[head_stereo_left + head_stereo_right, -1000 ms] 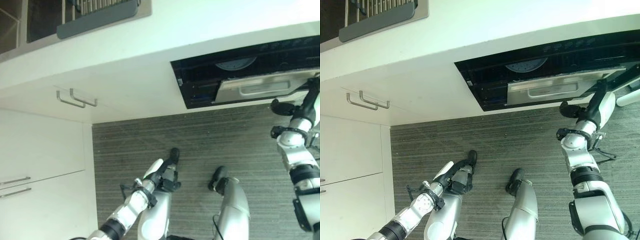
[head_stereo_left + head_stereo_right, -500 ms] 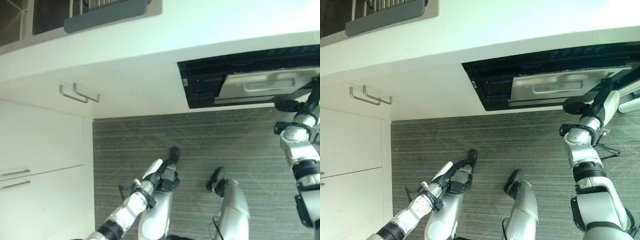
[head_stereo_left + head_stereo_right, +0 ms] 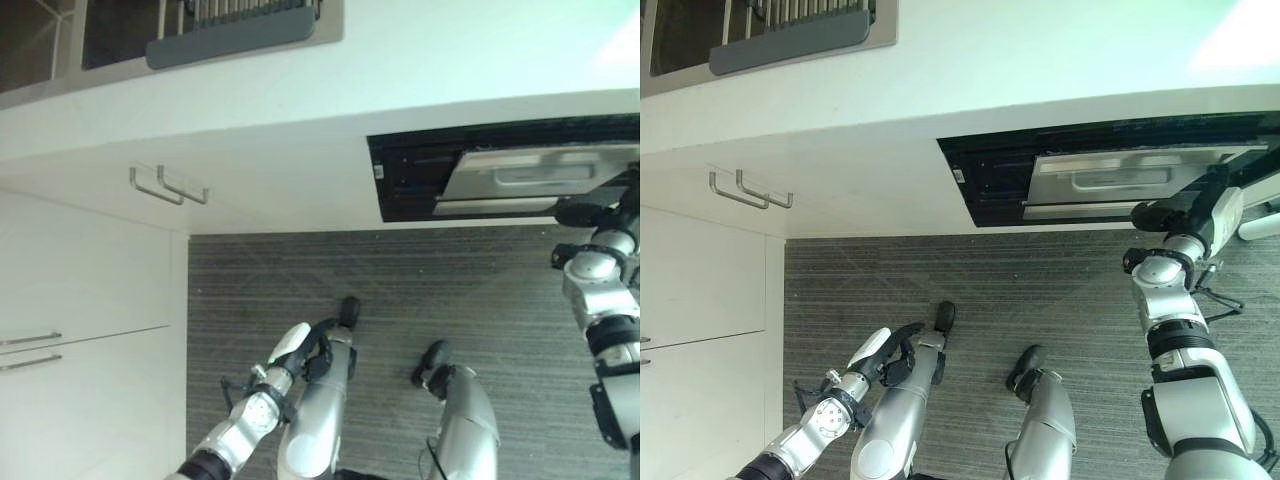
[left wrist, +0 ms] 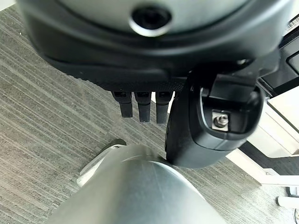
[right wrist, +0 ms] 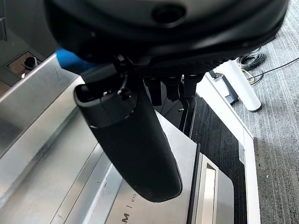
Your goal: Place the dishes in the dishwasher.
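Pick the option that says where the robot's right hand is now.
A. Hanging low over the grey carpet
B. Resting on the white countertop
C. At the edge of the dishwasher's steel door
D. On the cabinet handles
C: the right hand sits against the lower edge of the dishwasher door, and its wrist view shows the steel panel just past its fingers.

You had a grey striped carpet (image 3: 400,290) under the left hand and the dishwasher's steel door under the right. Well beyond the left hand (image 3: 312,350) ran a white counter (image 3: 400,70), with a dark rack (image 3: 235,25) set in it at the far end. Two metal handles (image 3: 170,187) stood under the counter's edge, far to that hand's outer side, above white cabinet fronts (image 3: 80,290). A white tube (image 3: 1258,225) lay on the carpet just beside the right hand (image 3: 1160,215).
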